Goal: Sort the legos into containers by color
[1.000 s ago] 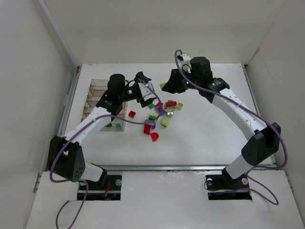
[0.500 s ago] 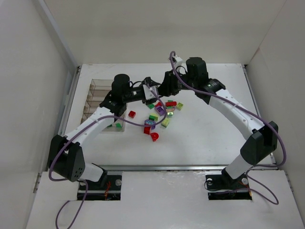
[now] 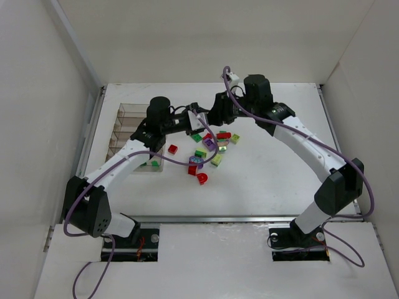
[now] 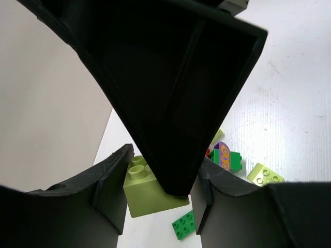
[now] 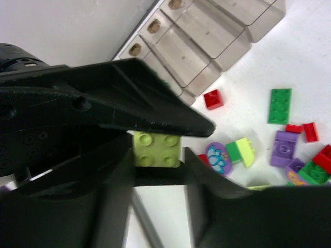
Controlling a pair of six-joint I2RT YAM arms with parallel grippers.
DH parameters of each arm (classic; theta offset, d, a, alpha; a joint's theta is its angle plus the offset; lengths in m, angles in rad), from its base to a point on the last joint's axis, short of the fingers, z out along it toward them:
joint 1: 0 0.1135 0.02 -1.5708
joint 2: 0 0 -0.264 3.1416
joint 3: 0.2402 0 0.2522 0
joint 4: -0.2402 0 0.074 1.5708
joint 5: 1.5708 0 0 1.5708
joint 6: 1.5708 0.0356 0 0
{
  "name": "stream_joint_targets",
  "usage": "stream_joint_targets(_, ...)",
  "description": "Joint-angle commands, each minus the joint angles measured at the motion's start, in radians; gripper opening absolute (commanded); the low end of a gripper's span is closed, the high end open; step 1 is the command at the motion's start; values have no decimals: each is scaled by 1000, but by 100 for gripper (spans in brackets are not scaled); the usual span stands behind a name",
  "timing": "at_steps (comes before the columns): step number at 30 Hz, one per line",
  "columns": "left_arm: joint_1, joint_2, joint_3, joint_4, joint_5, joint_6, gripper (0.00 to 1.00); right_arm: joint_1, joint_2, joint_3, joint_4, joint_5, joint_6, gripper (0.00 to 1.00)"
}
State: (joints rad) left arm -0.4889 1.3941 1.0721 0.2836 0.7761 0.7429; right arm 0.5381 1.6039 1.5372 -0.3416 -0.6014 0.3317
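Note:
A yellow-green brick [image 4: 150, 194] [image 5: 156, 150] hangs above the table between both grippers. My right gripper [image 5: 158, 155] [image 3: 213, 116] is opening at its two sides. My left gripper [image 4: 160, 181] [image 3: 201, 119] closes across it from the other direction, one finger above and one below in the right wrist view. The remaining legos [image 3: 212, 148] lie scattered just below the grippers: red, green, purple and yellow-green. The clear divided container [image 3: 121, 112] [image 5: 207, 46] stands at the left, with two green pieces [image 3: 149, 164] at its near end.
A red brick [image 3: 173, 149] lies alone between the container and the pile. A red piece [image 3: 202, 179] sits nearest to the arm bases. White walls enclose the table on three sides.
The right gripper carried the yellow-green brick leftward to the left gripper. The left jaws, open a second ago, have closed around the brick. Both arms have moved slightly in the last half second.

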Motion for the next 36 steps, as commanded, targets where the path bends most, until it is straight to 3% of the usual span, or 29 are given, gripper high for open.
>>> stream_joint_targets(1, -2, -21, 40, -11, -20, -36, 0, -1, 2, 11, 44, 12, -14, 54)
stream_joint_targets(2, -2, -30, 40, -21, -30, -45, 0, -1, 2, 11, 44, 12, -14, 68)
stream_joint_targets(5, -2, -30, 40, -49, -55, -54, 0, -1, 2, 20, 33, 44, 16, 98)
stream_joint_targets(6, -2, -30, 29, -70, -55, -75, 0, -12, 2, 20, 33, 64, 26, 100)
stream_joint_targets(13, 79, -40, 8, -178, -211, -235, 0, -90, -22, -63, 75, 192, 139, 100)
stream_joint_targets(23, 306, -49, -51, -258, -394, -462, 0, -112, -12, -84, 55, 242, 118, 100)
stream_joint_targets(28, 413, 5, -41, -310, -403, -482, 0, -112, 11, -75, 21, 242, 105, 100)
stream_joint_targets(36, 452, 91, -81, -301, -551, -442, 1, -130, 31, -45, -46, 255, 76, 100)
